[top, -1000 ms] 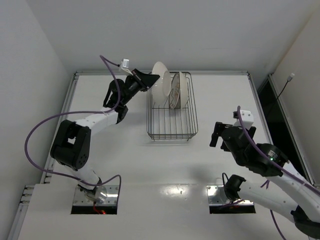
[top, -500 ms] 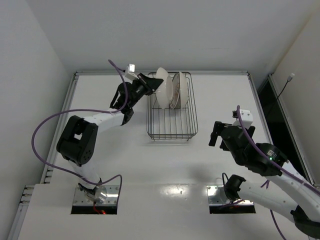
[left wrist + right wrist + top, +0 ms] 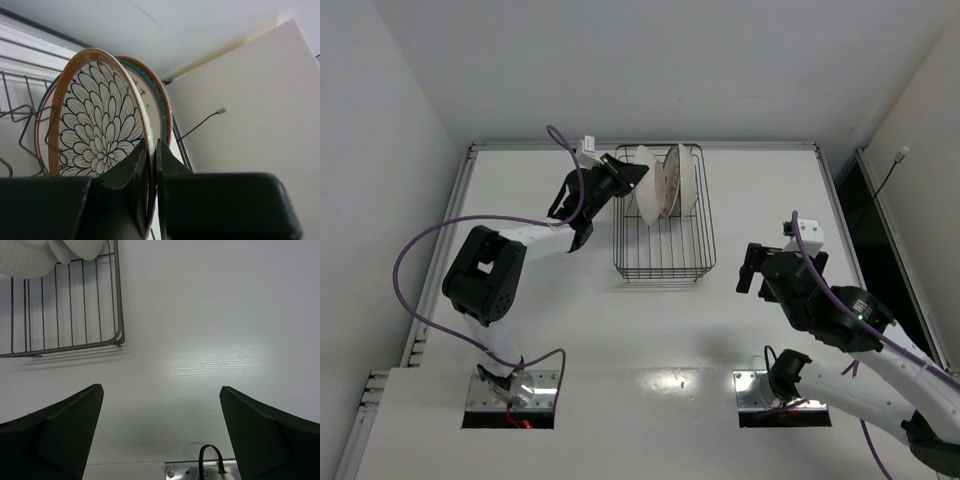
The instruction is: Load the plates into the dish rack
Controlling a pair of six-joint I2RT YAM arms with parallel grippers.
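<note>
From where I stand, the left gripper (image 3: 626,177) is clamped on the rim of a petal-patterned plate (image 3: 97,127). It holds the plate upright over the far-left corner of the dish rack (image 3: 665,250), with the plate just at the gripper's 3 o'clock. Two more plates (image 3: 678,180) stand on edge in the rack close beside it, further toward 3 o'clock. The right gripper (image 3: 160,392) hangs with its fingers spread wide above bare table (image 3: 210,315), well apart from the rack, at about the rack's 4 o'clock.
</note>
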